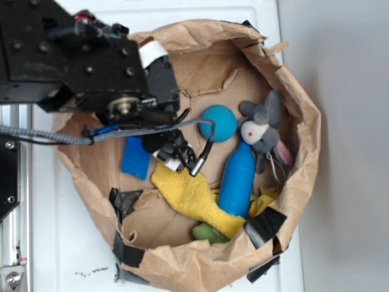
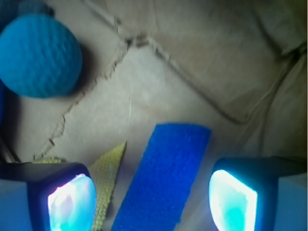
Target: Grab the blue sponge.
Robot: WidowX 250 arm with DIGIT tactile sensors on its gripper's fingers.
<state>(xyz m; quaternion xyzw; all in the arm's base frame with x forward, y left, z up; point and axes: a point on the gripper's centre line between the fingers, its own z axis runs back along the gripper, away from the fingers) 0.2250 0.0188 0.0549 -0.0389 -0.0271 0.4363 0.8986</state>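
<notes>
— Broadly, what's the setting?
— A white tabletop [image 1: 55, 243] carrying a crumpled brown paper bag [image 1: 298, 140]; the blue sponge [image 2: 163, 178] lies flat on its floor.
— And handling?
— Probably light, soft, squashy — pinch across its narrow width. The end effector [image 2: 151, 199] straddles it, wide open, empty.
</notes>
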